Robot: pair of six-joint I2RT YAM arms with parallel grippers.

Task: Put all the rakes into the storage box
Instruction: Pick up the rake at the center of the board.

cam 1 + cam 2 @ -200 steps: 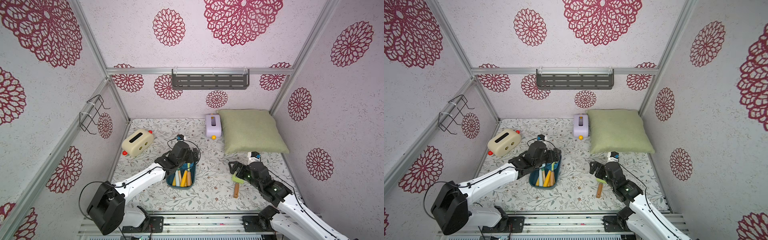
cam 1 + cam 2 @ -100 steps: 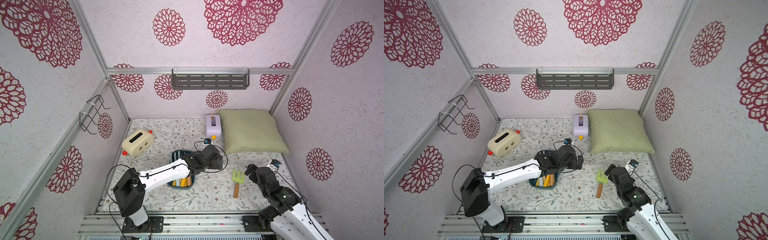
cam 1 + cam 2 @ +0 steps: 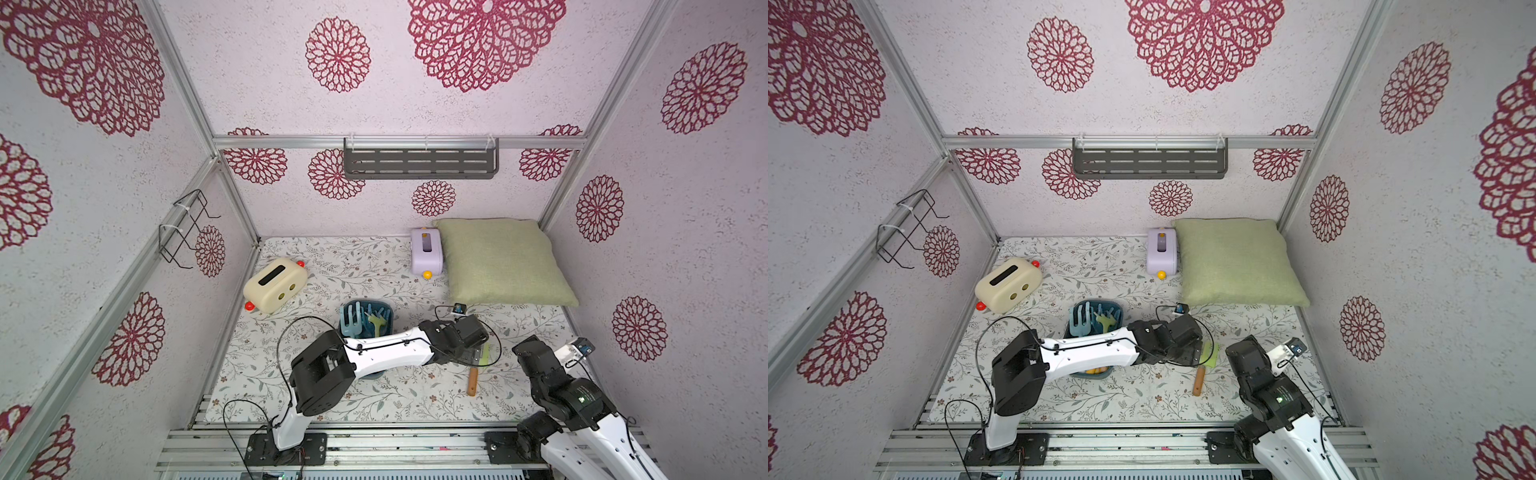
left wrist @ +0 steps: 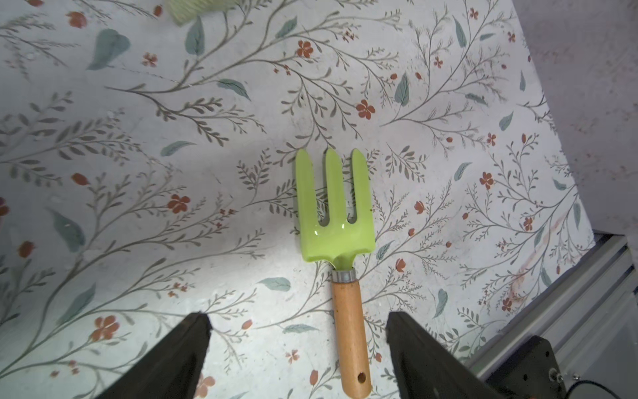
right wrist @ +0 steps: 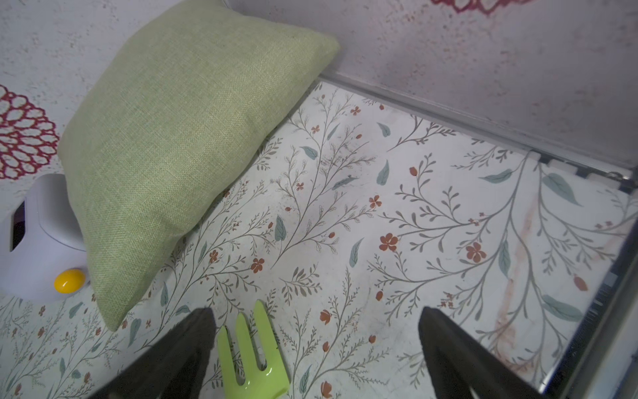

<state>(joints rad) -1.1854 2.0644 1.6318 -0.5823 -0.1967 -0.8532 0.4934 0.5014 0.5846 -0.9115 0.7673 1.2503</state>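
1. Since a second ago, the left arm (image 3: pixel 386 353) has swung off the storage box (image 3: pixel 387 308) and across to the rake (image 4: pixel 336 235). The right arm (image 3: pixel 557 386) has backed away from it toward the right wall.
2. Rake lies flat on the floral mat (image 4: pixel 138 172), outside the storage box and off to its right. Green three-tined head points to the back wall, wooden handle to the front rail.
3. Left gripper (image 4: pixel 297 317) hovers over the handle, jaws wide, one on either side, neither touching the wood.
4. In both top views this gripper hides part of the head; the handle end shows.
5. Right gripper (image 5: pixel 316 312) is spread wide and empty, with the tines just beside one finger.
6. Storage box holds blue and pale green tools; the left arm crosses over its near end.
7. Green cushion (image 3: pixel 498 262) and lilac box (image 3: pixel 426 257) sit at the back, cream box (image 3: pixel 274 284) at the left.
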